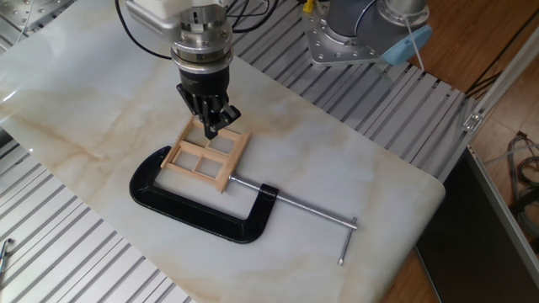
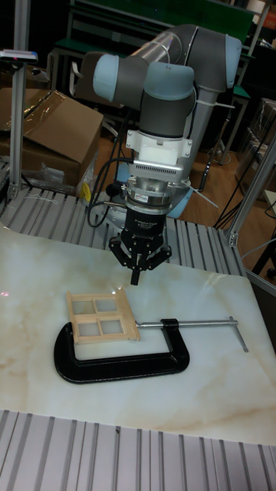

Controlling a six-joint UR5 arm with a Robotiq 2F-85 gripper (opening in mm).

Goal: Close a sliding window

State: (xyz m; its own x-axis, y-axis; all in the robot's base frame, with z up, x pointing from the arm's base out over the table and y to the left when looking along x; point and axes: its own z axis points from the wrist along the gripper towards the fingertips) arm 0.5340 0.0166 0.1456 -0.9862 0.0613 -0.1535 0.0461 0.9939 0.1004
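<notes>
The sliding window (image 1: 206,155) is a small light-wood frame with four panes, lying flat on the marble tabletop; it also shows in the tall fixed view (image 2: 100,316). My gripper (image 1: 214,128) points straight down over the window's far edge, fingers pressed together with nothing between them. In the tall fixed view the gripper (image 2: 136,278) hangs just beyond the window's far right corner. The fingertips do not touch the wood.
A black C-clamp (image 1: 189,208) holds the window's near side, its long steel screw (image 1: 307,208) reaching right across the marble slab (image 1: 362,160). Ribbed metal decking (image 1: 50,244) surrounds the slab. The table edge drops off at right.
</notes>
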